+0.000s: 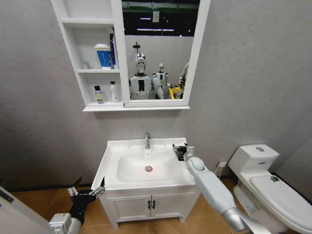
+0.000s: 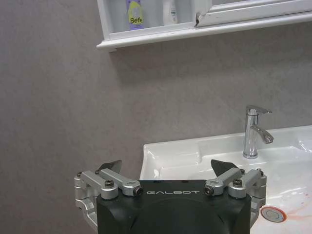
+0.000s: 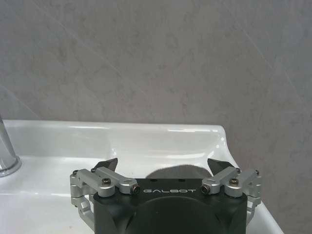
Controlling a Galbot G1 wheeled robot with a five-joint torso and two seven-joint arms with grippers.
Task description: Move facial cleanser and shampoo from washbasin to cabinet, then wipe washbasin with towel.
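Observation:
The white washbasin (image 1: pixel 113 168) stands below the wall cabinet (image 1: pixel 68 29). Two bottles stand on the cabinet's lowest shelf: a small purple-labelled one (image 1: pixel 99 94) (image 2: pixel 135 12) and a white one (image 1: pixel 114 91) (image 2: pixel 170 10). I cannot tell which is the facial cleanser and which the shampoo. My right gripper (image 1: pixel 181 149) (image 3: pixel 163 168) is open over the basin's right rear rim (image 3: pixel 146 136). A dark grey patch (image 3: pixel 175 173), apparently the towel, lies between its fingers. My left gripper (image 1: pixel 87 190) (image 2: pixel 168 168) hangs open, low and left of the basin.
A chrome tap (image 1: pixel 147 141) (image 2: pixel 252 131) rises at the basin's back, and the red-marked drain (image 1: pixel 148 168) sits in the bowl. A blue-and-white cup (image 1: pixel 103 56) is on the middle shelf. A white toilet (image 1: pixel 265 180) stands to the right. The vanity doors (image 1: pixel 151 204) are below.

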